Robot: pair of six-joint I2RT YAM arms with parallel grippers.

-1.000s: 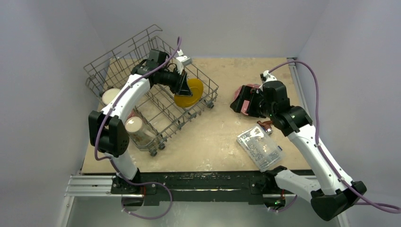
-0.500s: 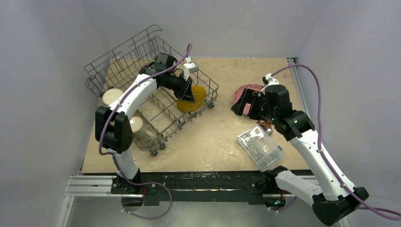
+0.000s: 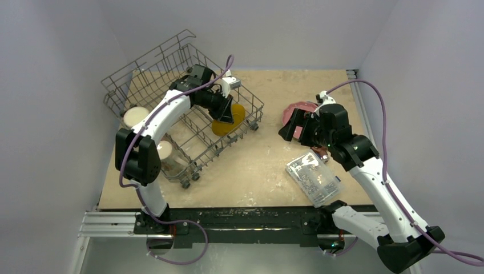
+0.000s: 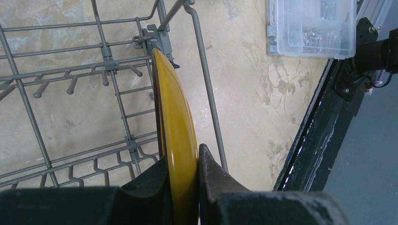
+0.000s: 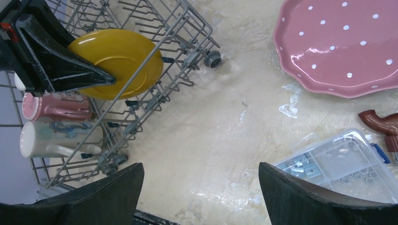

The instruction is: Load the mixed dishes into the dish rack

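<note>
The grey wire dish rack [image 3: 165,74] stands at the far left of the table. My left gripper [image 3: 226,114] is shut on the rim of a yellow plate [image 3: 234,123] and holds it on edge inside the rack, against its right wall. In the left wrist view the plate [image 4: 176,117] stands between my two fingers. A pink mug [image 5: 51,107] and a cream mug [image 5: 44,139] lie in the rack's near end. A pink plate with white dots [image 5: 342,47] lies flat on the table at the right. My right gripper [image 5: 201,168] is open and empty, above bare table left of that plate.
A clear plastic box of small metal parts [image 3: 314,178] lies near the table's front right. A small reddish-brown object [image 5: 381,123] sits between the box and the pink plate. The rack's wheels [image 5: 212,58] rest on the table.
My left gripper has lowered the yellow plate deeper into the rack and swung it slightly towards the rack's right wall. My right gripper has drifted a little nearer and lower.
</note>
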